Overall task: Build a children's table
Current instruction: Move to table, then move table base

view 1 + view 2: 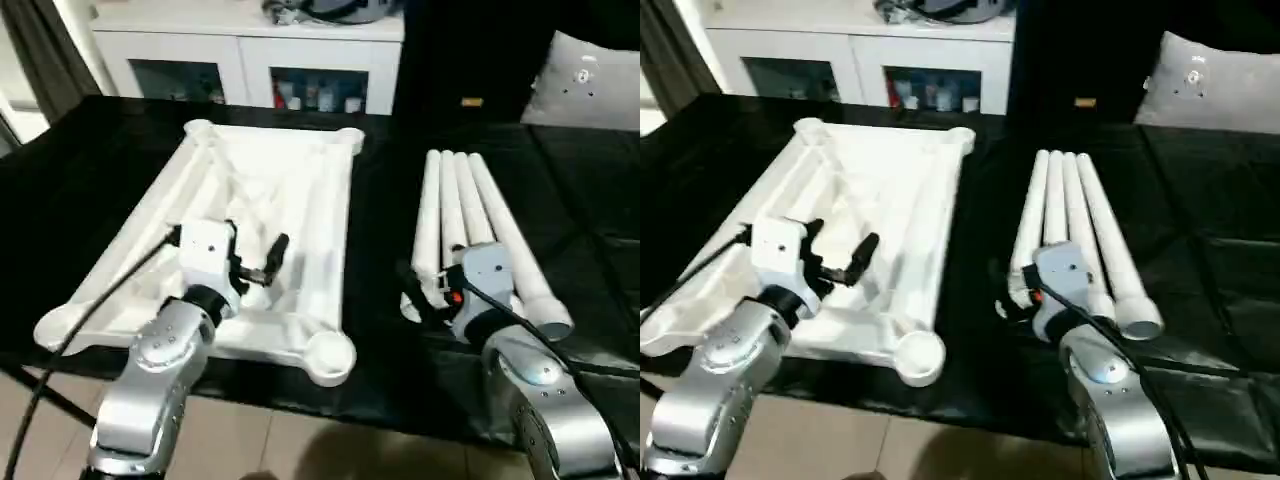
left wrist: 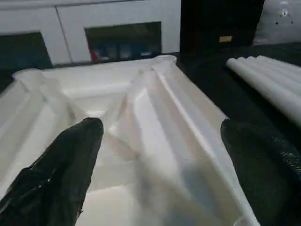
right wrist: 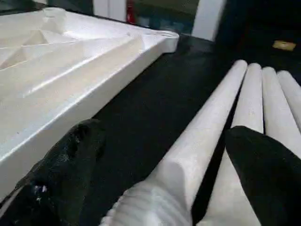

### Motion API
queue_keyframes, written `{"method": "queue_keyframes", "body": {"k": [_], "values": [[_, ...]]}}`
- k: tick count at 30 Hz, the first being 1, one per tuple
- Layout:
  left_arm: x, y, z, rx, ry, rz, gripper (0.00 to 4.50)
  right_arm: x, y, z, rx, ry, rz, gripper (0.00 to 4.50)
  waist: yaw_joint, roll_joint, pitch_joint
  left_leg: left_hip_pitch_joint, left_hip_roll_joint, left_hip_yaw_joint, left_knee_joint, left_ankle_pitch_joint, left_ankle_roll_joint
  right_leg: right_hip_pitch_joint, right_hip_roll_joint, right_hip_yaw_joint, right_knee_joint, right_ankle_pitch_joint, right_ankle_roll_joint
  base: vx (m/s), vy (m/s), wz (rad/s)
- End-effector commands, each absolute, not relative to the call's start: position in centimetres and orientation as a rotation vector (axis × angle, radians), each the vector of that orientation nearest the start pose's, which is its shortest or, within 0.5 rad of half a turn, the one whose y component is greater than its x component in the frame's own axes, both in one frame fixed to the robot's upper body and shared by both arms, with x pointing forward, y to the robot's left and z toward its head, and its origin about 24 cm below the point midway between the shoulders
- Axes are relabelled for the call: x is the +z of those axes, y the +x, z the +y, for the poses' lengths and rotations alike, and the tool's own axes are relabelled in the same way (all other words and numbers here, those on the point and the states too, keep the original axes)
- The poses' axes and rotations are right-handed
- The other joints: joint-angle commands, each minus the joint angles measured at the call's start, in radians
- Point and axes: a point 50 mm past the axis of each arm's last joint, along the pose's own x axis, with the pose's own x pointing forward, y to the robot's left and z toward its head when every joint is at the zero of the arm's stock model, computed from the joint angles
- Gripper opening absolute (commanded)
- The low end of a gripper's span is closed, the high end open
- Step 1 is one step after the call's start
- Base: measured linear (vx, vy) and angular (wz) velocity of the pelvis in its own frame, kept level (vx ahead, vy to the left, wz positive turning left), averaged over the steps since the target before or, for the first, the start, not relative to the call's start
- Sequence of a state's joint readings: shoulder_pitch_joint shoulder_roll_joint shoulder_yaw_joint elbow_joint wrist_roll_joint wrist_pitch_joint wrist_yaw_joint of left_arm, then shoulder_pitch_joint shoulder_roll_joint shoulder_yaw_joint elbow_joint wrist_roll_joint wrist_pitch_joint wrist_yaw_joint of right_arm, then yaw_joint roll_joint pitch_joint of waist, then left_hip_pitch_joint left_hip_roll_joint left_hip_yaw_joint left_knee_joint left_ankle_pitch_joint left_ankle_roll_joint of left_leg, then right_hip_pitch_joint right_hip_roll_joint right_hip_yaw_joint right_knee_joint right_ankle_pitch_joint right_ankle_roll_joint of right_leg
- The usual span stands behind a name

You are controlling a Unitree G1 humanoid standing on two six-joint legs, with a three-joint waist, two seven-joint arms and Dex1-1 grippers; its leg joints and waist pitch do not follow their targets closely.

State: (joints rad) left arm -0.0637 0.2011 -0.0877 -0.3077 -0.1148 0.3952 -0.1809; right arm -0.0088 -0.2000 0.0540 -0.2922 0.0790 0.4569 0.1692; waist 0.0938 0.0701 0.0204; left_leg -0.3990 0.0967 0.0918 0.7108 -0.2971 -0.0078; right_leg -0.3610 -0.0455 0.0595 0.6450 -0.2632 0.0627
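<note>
the tabletop (image 1: pixel 250 240) lies ribs up on the black work surface (image 1: pixel 380 330), near its front edge. beside it lie four legs (image 1: pixel 475 235). the left gripper (image 2: pixel 157 155) and right gripper (image 3: pixel 164 165) are wide open, empty. closing across two legs may roll the others sideways along the table.

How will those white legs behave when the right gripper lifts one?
The legs are round tubes lying side by side, so freed ones will likely roll. Smooth, tapered plastic may slip through the fingers. Being long, one gripped near its end by the open right gripper probably droops.
</note>
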Motion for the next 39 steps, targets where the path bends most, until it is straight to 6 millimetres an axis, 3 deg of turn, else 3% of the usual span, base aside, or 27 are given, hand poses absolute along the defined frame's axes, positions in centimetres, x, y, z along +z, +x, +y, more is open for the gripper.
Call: {"method": "queue_keyframes", "body": {"k": [1, 2, 3, 4, 5, 6, 7, 8, 9, 10, 11, 12, 14, 16, 17, 19, 21, 22, 23, 24, 26, 30, 32, 33, 34, 37, 39], "values": [[9.1, 25.8, 14.6, -0.287, 0.118, 0.053, 4.46, 7.7, 25.3, -15.2, 0.249, -0.115, 0.142, 4.5, -0.036, 0.03, -0.041, 0.071, 0.129, -0.096, -0.173, -0.057, -0.056, -0.019, -0.006, -0.063, 0.022, 0.072, -0.164, -0.058, 0.16, 0.03], [9.1, 25.8, 14.5, -0.284, 0.105, 0.048, 4.46, 7.7, 25.3, -14.9, 0.272, -0.117, 0.143, 4.5, -0.035, 0.041, -0.036, 0.062, 0.137, -0.111, -0.191, -0.104, -0.136, -0.007, -0.007, -0.073, 0.02, 0.057, -0.136, -0.058, 0.16, 0.03], [9.1, 25.8, 14.5, -0.284, 0.104, 0.047, 4.46, 7.7, 25.3, -14.9, 0.274, -0.117, 0.143, 4.5, -0.044, 0.037, -0.031, 0.073, 0.175, -0.135, -0.215, -0.196, -0.237, -0.017, -0.011, -0.085, 0.025, 0.021, -0.077, -0.1, 0.104, -0.03], [8.9, 25.7, 14.4, -0.275, 0.091, 0.052, 4.46, 7.6, 25.2, -14.8, 0.288, -0.126, 0.147, 4.5, -0.052, 0.033, -0.032, 0.075, 0.218, -0.16, -0.234, -0.198, -0.22, -0.03, -0.017, -0.093, 0.049, -0.036, -0.036, -0.087, 0.018, 0.04], [8.8, 25.6, 14.4, -0.27, 0.084, 0.055, 4.46, 7.5, 25.2, -14.7, 0.291, -0.128, 0.15, 4.5, -0.05, 0.034, -0.033, 0.073, 0.233, -0.162, -0.239, -0.185, -0.188, -0.039, -0.021, -0.094, 0.062, -0.055, -0.027, -0.087, 0.018, 0.04], [8.5, 25.5, 14.4, -0.248, 0.057, 0.067, 4.46, 7.3, 25.2, -14.7, 0.296, -0.133, 0.157, 4.5, -0.051, 0.028, -0.036, 0.067, 0.239, -0.152, -0.239, -0.169, -0.093, -0.037, -0.03, -0.092, 0.071, -0.07, -0.026, -0.087, -0.059, 0.04], [8.5, 25.5, 14.4, -0.248, 0.057, 0.067, 4.46, 7.3, 25.2, -14.7, 0.296, -0.133, 0.157, 4.5, -0.054, 0.016, -0.035, 0.059, 0.209, -0.131, -0.237, -0.19, 0.011, -0.015, -0.043, -0.084, 0.042, -0.053, -0.042, -0.091, -0.117, 0.03], [8.4, 25.5, 14.5, -0.24, 0.064, 0.071, 4.46, 7.2, 25.2, -14.7, 0.295, -0.133, 0.158, 4.5, -0.049, 0.006, -0.036, 0.055, 0.184, -0.115, -0.228, -0.212, 0.054, -0.005, -0.055, -0.072, 0.01, -0.037, -0.055, -0.091, -0.117, 0.03], [8.3, 25.6, 14.8, -0.231, 0.093, 0.078, 4.46, 7.3, 25.4, -14.6, 0.298, -0.13, 0.152, 4.5, -0.048, -0.022, -0.036, 0.033, 0.112, -0.074, -0.19, -0.253, 0.077, 0.014, -0.089, -0.044, -0.072, -0.029, -0.127, -0.093, -0.158, -0.05], [8.3, 25.7, 15.0, -0.226, 0.098, 0.081, 4.46, 7.5, 25.5, -14.5, 0.301, -0.128, 0.147, 4.5, -0.029, -0.045, -0.03, -0.006, 0.046, -0.012, -0.125, -0.161, 0.036, 0.04, -0.163, -0.027, -0.144, -0.199, -0.141, -0.122, -0.166, -0.12], [8.3, 25.7, 15.0, -0.226, 0.098, 0.081, 4.46, 7.5, 25.5, -14.5, 0.301, -0.128, 0.147, 4.5, -0.016, -0.058, -0.026, 0.01, 0.05, -0.008, -0.107, -0.091, 0.018, 0.023, -0.178, -0.023, -0.158, -0.375, -0.078, -0.122, -0.166, -0.12], [8.2, 26.0, 15.5, -0.218, 0.092, 0.115, 4.46, 7.8, 25.8, -14.4, 0.309, -0.122, 0.132, 4.5, -0.005, -0.075, -0.025, -0.005, 0.06, -0.001, -0.118, 0.043, 0.005, 0.022, -0.157, -0.02, -0.162, -0.607, 0.019, -0.121, -0.145, -0.13], [8.0, 26.1, 15.8, -0.225, 0.098, 0.146, 4.46, 8.0, 26.0, -14.4, 0.323, -0.12, 0.125, 4.5, -0.004, -0.06, -0.02, 0.002, 0.07, 0.003, -0.137, 0.021, -0.012, 0.009, -0.136, -0.037, -0.164, -0.658, -0.002, -0.078, -0.103, -0.11], [7.9, 26.1, 15.9, -0.261, 0.086, 0.184, 4.46, 8.2, 26.1, -14.4, 0.362, -0.113, 0.122, 4.5, -0.011, -0.04, -0.019, 0.013, 0.093, -0.001, -0.177, -0.131, -0.045, 0.005, -0.099, -0.067, -0.145, -0.584, -0.071, -0.028, -0.029, -0.04], [8.0, 26.0, 15.7, -0.326, 0.073, 0.186, 4.46, 8.1, 26.1, -14.3, 0.414, -0.107, 0.136, 4.5, -0.014, -0.041, -0.017, 0.013, 0.1, -0.002, -0.184, -0.167, -0.05, 0.005, -0.095, -0.07, -0.141, -0.548, -0.083, 0.0, 0.0, 0.0], [8.1, 26.0, 15.6, -0.373, 0.078, 0.189, 4.46, 8.0, 26.1, -14.3, 0.451, -0.12, 0.146, 4.5, -0.01, -0.031, -0.021, 0.023, 0.115, -0.005, -0.194, -0.238, -0.058, 0.002, -0.098, -0.066, -0.129, -0.438, -0.119, 0.0, 0.0, 0.0], [8.3, 25.9, 15.6, -0.489, 0.146, 0.184, 4.46, 7.9, 25.9, -14.3, 0.541, -0.157, 0.168, 4.5, -0.002, -0.029, -0.024, 0.021, 0.121, -0.006, -0.198, -0.213, -0.052, 0.009, -0.096, -0.065, -0.12, -0.308, -0.149, 0.0, 0.0, 0.0], [8.5, 26.1, 15.9, -0.533, 0.196, 0.173, 4.46, 7.9, 25.8, -14.2, 0.591, -0.161, 0.178, 4.5, 0.002, -0.019, -0.025, 0.022, 0.122, -0.006, -0.201, -0.208, -0.048, 0.011, -0.096, -0.065, -0.112, -0.247, -0.164, 0.0, 0.0, 0.0], [8.6, 26.2, 16.0, -0.553, 0.221, 0.167, 4.46, 7.9, 25.8, -14.2, 0.614, -0.16, 0.182, 4.5, 0.001, -0.023, -0.023, 0.022, 0.122, -0.004, -0.201, -0.214, -0.043, 0.011, -0.094, -0.064, -0.114, -0.224, -0.168, 0.0, 0.0, 0.0], [8.7, 26.3, 16.3, -0.582, 0.242, 0.165, 4.46, 8.0, 25.7, -14.1, 0.649, -0.158, 0.19, 4.5, 0.001, -0.02, -0.028, 0.025, 0.122, -0.004, -0.201, -0.205, -0.043, 0.016, -0.095, -0.064, -0.104, -0.146, -0.188, 0.0, 0.0, 0.0], [9.2, 26.5, 16.9, -0.692, 0.276, 0.174, 4.46, 8.3, 25.4, -14.0, 0.745, -0.158, 0.188, 4.5, 0.004, -0.02, -0.034, 0.022, 0.121, 0.0, -0.195, -0.127, -0.026, 0.025, -0.099, -0.066, -0.09, 0.014, -0.222, 0.0, 0.0, 0.0], [9.6, 26.2, 17.4, -0.85, 0.313, 0.197, 4.46, 8.6, 25.1, -13.8, 0.836, -0.169, 0.177, 4.5, 0.005, -0.022, -0.039, 0.023, 0.119, 0.008, -0.185, -0.023, 0.006, 0.032, -0.103, -0.07, -0.077, 0.15, -0.262, 0.0, 0.0, 0.0], [9.8, 26.2, 17.6, -0.911, 0.33, 0.215, 4.2, 8.7, 24.9, -13.7, 0.869, -0.175, 0.177, 4.5, 0.005, -0.021, -0.037, 0.024, 0.12, 0.012, -0.184, -0.026, 0.016, 0.032, -0.105, -0.07, -0.077, 0.138, -0.27, 0.0, 0.0, 0.0], [9.8, 26.1, 17.9, -0.968, 0.337, 0.238, 4.12, 8.7, 24.8, -13.8, 0.901, -0.182, 0.181, 4.5, 0.007, -0.029, -0.035, 0.026, 0.121, 0.014, -0.186, -0.041, 0.021, 0.032, -0.107, -0.07, -0.081, 0.098, -0.272, 0.0, 0.0, 0.0], [9.9, 26.1, 18.1, -1.012, 0.346, 0.257, 4.01, 8.7, 24.7, -13.8, 0.927, -0.187, 0.185, 4.5, 0.008, -0.024, -0.032, 0.027, 0.121, 0.016, -0.189, -0.067, 0.019, 0.029, -0.106, -0.068, -0.084, 0.045, -0.27, 0.0, 0.0, 0.0], [9.9, 26.2, 18.6, -1.134, 0.381, 0.319, 3.74, 8.6, 24.4, -14.0, 1.001, -0.206, 0.21, 4.5, 0.012, -0.028, -0.024, 0.033, 0.125, 0.019, -0.196, -0.143, -0.005, 0.025, -0.109, -0.064, -0.094, -0.098, -0.263, 0.0, 0.0, 0.0], [9.8, 26.2, 18.7, -1.175, 0.399, 0.343, 3.66, 8.5, 24.3, -14.1, 1.023, -0.215, 0.219, 4.5, 0.012, -0.027, -0.022, 0.036, 0.13, 0.019, -0.201, -0.172, -0.024, 0.021, -0.109, -0.062, -0.096, -0.137, -0.26, 0.0, 0.0, 0.0]]}}
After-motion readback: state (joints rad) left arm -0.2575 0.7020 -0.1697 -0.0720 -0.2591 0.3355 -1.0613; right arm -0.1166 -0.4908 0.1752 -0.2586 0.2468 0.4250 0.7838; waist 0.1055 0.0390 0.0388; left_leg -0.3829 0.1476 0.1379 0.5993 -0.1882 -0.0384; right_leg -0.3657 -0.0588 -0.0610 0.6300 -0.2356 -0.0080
